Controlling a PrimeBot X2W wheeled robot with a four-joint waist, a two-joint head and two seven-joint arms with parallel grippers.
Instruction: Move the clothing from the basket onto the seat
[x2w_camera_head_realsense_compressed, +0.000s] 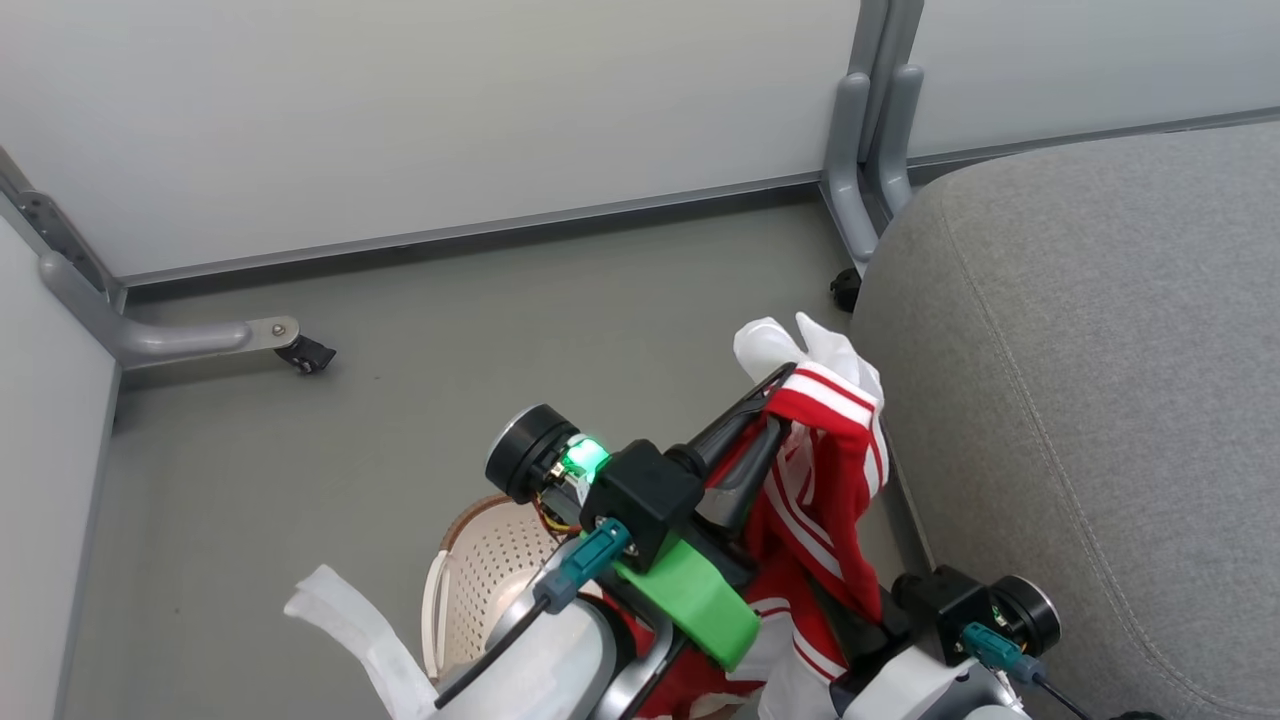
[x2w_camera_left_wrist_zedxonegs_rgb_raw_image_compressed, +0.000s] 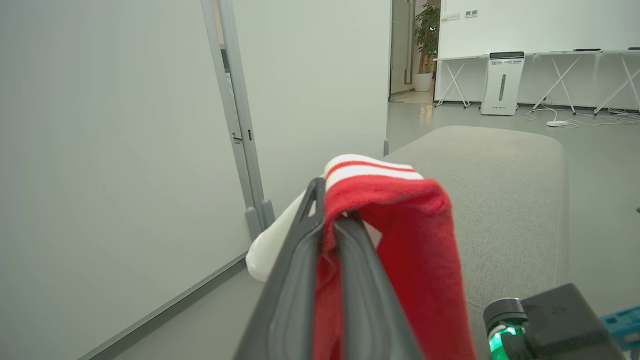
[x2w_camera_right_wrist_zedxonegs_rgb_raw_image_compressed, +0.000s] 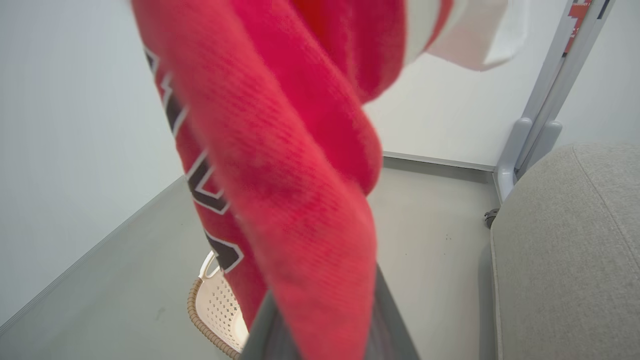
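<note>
Plainly, the left gripper (x2w_camera_head_realsense_compressed: 782, 398) is clamped on the clothing (x2w_camera_head_realsense_compressed: 830, 460), its fingers pressed together with a red fold and its white striped trim pinched near the tips. It holds the garment up above the basket (x2w_camera_head_realsense_compressed: 490, 570), and the cloth hangs just beside the rounded near edge of the seat (x2w_camera_head_realsense_compressed: 1100, 400). The right gripper (x2w_camera_right_wrist_zedxonegs_rgb_raw_image_compressed: 325, 310) sits lower, closed, with red cloth running down between its fingers.

Open floor (x2w_camera_head_realsense_compressed: 520, 330) lies ahead and to the left, bounded by pale partitions (x2w_camera_head_realsense_compressed: 400, 120). A partition foot with a caster (x2w_camera_head_realsense_compressed: 290, 345) juts into it at the left, and a grey post (x2w_camera_head_realsense_compressed: 868, 150) stands at the seat's far corner.

Much is hidden — the left arm and the hanging garment cover most of the basket. Part of its perforated wall, woven rim and a white handle show, and what lies inside cannot be told. In the head view the right fingers are buried under cloth. In the right wrist view the garment is close and blurred — the dark, white-edged figures on it are cut off.
</note>
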